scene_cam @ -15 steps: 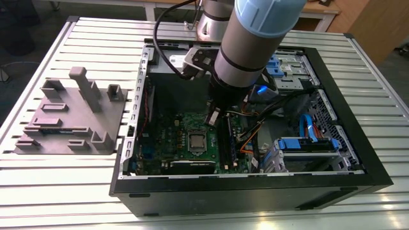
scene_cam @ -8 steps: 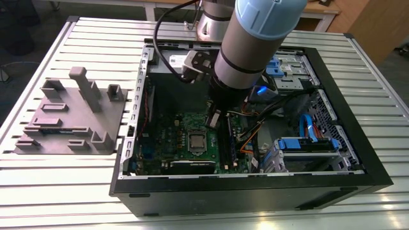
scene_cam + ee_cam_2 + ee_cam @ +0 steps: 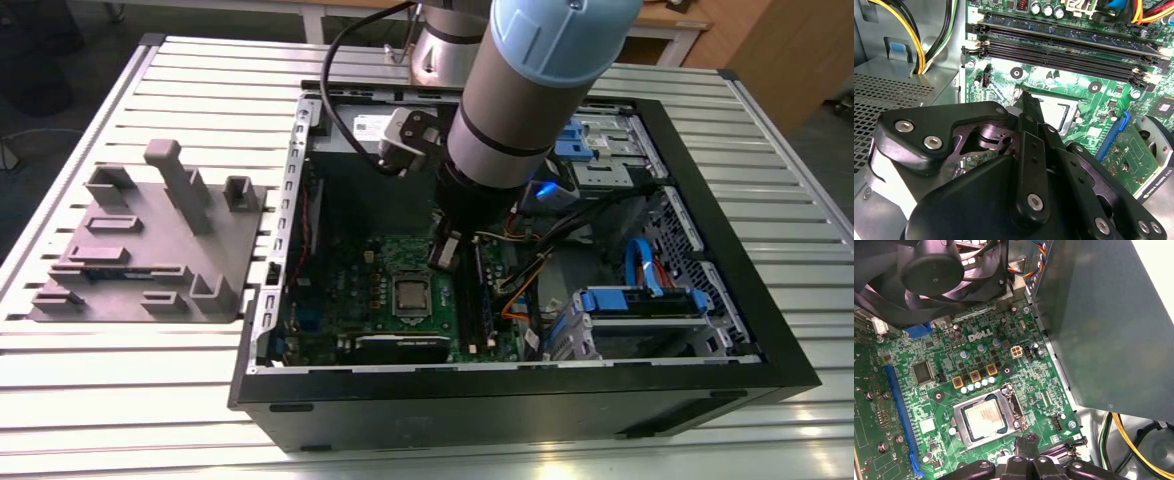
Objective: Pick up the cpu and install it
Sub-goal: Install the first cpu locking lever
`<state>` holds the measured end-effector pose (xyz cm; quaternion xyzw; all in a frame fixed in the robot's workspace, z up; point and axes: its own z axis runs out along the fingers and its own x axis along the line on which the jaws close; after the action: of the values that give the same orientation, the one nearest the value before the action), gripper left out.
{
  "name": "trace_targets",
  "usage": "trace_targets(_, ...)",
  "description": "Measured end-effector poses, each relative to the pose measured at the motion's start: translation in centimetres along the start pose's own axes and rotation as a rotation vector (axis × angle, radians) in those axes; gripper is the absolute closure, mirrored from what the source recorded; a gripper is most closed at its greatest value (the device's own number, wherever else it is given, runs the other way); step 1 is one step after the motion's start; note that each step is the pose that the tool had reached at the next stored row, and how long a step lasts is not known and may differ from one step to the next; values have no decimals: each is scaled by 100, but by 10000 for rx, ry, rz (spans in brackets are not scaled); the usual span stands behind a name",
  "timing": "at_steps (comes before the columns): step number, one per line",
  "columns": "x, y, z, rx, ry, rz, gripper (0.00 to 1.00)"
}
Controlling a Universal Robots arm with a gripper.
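Observation:
The cpu (image 3: 411,293), a small square chip with a silver-grey top, lies flat in its socket on the green motherboard (image 3: 360,300) inside the open computer case. In the first wrist view the cpu (image 3: 985,416) sits within the metal socket frame (image 3: 1015,405). In the second wrist view the cpu (image 3: 1055,112) is partly hidden behind my fingers. My gripper (image 3: 447,252) hangs over the board just beside the socket, a little above it. Its two black fingertips (image 3: 1024,441) are pressed together, shut, with nothing between them; the gripper (image 3: 1026,97) tapers to one point.
A grey power-supply box (image 3: 1104,315) walls one side of the socket, and a black fan (image 3: 934,265) overhangs the board. Black memory slots (image 3: 1064,42), yellow cables (image 3: 914,35) and blue drive caddies (image 3: 641,300) crowd the case. A grey moulded holder (image 3: 147,240) lies at the exterior view's left.

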<state>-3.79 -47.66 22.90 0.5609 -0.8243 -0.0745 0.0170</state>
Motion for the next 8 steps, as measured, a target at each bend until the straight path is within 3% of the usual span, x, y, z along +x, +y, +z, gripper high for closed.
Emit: trace_targets(8,2,2,2,-3,6,-48,90)
